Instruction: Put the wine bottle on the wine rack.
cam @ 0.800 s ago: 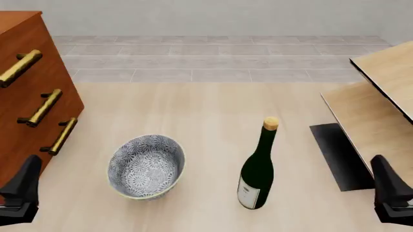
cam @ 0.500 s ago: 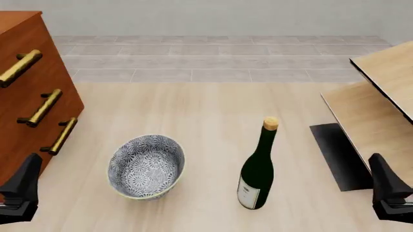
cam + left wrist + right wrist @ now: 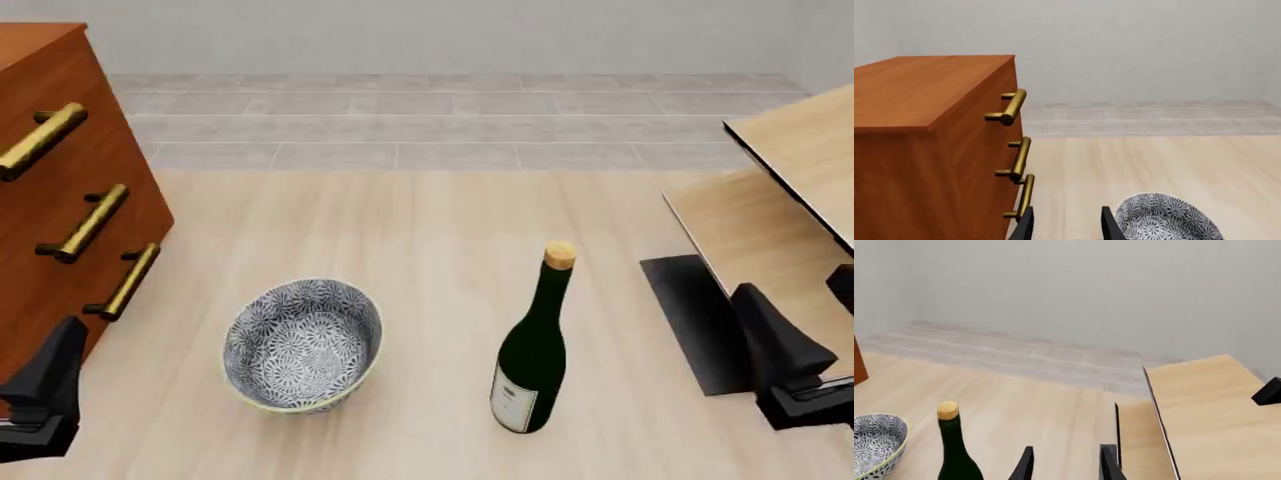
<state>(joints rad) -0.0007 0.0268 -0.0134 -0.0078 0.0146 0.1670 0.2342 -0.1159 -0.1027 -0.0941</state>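
The tall dark green glass wine bottle stands upright on the worktop at about nine o'clock from my right gripper, the nearer arm; both arms' jaws are parted and empty.

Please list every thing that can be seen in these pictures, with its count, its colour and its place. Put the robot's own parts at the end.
wine bottle: one, dark green with a tan cork and a white label, upright on the table, right of the bowl.
bowl: one, blue and white pattern, on the table between the cabinet and the bottle.
drawer cabinet: one, reddish-brown with three brass handles, at the left edge.
wine rack: one, light tan boards with a black base panel, at the right edge.
table: one, pale wood, under everything.
left pincer: one, black, open, near the cabinet.
right pincer: one, black, open, between the bottle and the rack.
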